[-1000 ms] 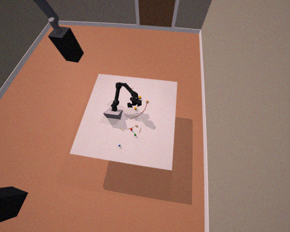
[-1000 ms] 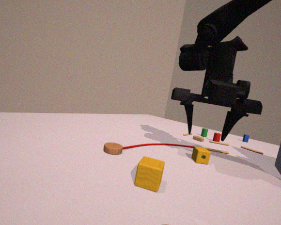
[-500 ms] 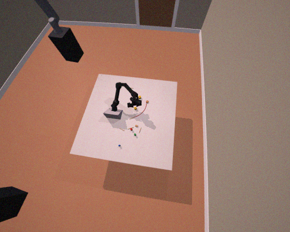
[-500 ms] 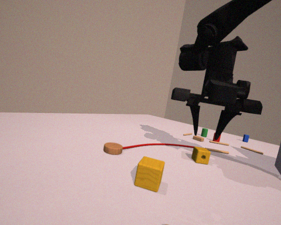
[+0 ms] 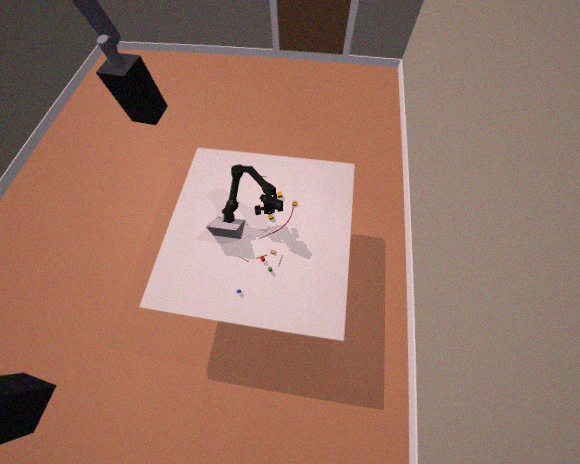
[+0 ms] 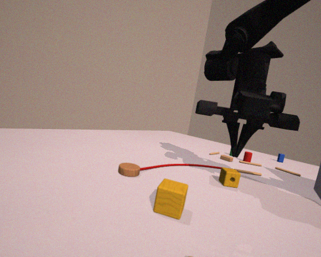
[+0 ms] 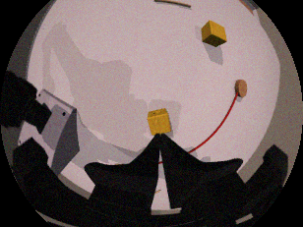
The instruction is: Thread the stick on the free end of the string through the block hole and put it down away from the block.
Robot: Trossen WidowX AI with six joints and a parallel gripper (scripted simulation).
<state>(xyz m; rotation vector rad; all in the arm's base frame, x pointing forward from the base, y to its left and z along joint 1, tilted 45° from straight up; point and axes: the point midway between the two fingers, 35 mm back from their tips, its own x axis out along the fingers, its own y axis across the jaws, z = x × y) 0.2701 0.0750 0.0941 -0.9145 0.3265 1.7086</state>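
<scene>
The yellow block with the hole (image 5: pixel 271 217) (image 6: pixel 229 177) (image 7: pixel 158 122) sits on the table. The round wooden button (image 5: pixel 295 203) (image 6: pixel 129 169) (image 7: pixel 241 88) lies flat. A red string (image 5: pixel 286 223) (image 6: pixel 183 165) (image 7: pixel 216 130) curves from it, beside the block and not through it, to the thin wooden stick (image 5: pixel 264 237) (image 6: pixel 248 172), which lies on the table. In the wrist view the fingers hide most of the stick. My gripper (image 6: pixel 234 157) (image 7: pixel 159 137) is shut and empty, fingertips together, above the table near the block.
A larger yellow cube (image 5: pixel 279 194) (image 6: pixel 171 199) (image 7: pixel 213 33) stands near the button. Beyond the string's stick are a red cylinder (image 5: pixel 263 258) (image 6: pixel 247 157), a green piece (image 5: pixel 270 269), a blue piece (image 5: pixel 239 291) (image 6: pixel 280 158), a small wooden piece (image 5: pixel 273 252) (image 6: pixel 226 158) and loose sticks.
</scene>
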